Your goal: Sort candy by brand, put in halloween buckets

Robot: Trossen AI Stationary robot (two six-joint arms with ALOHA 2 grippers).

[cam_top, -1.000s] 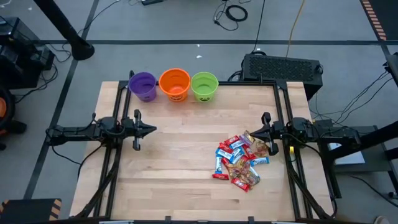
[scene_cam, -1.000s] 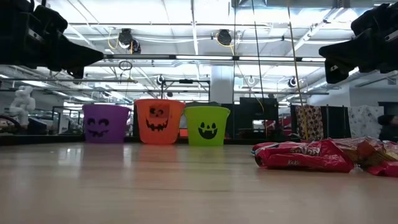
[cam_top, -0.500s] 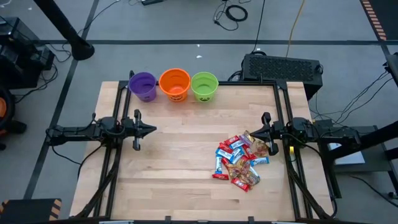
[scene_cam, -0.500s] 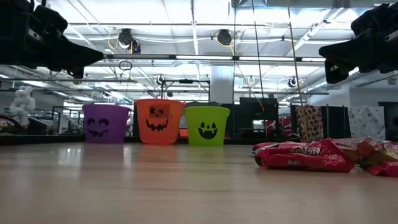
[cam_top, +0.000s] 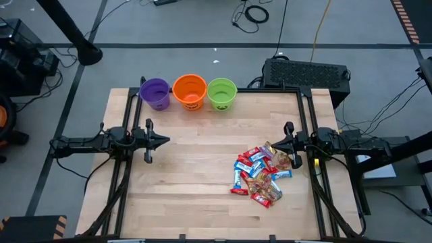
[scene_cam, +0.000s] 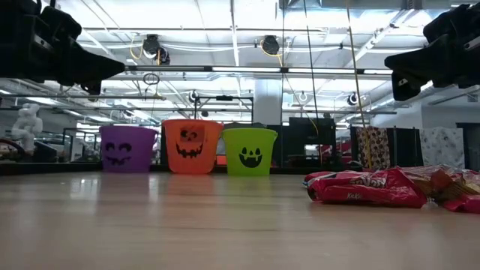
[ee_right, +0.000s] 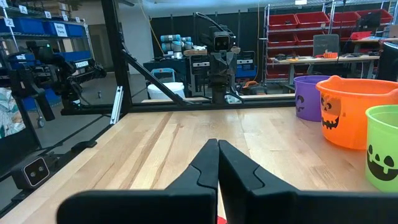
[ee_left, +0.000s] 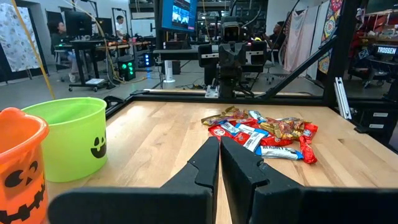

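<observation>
- candy (cam_top: 262, 175) lies in one loose heap on the wooden table (cam_top: 196, 189), red, blue and gold wrappers overlapping, so nothing is sorted yet and each bar will likely need picking off the pile one by one.
- purple bucket (cam_top: 155, 93), orange bucket (cam_top: 190, 91) and green bucket (cam_top: 222, 94) stand upright in a tight row at the table's far edge, well apart from the heap, mouths up; i'd guess one per brand.
- right gripper (cam_top: 281, 144) hangs above the table just beside the heap's edge, fingers pressed together and holding nothing; it looks best placed to start.
- left gripper (cam_top: 165, 141) waits well apart from the heap on the opposite side, fingers also closed on nothing, nearer the purple bucket than the heap.
</observation>
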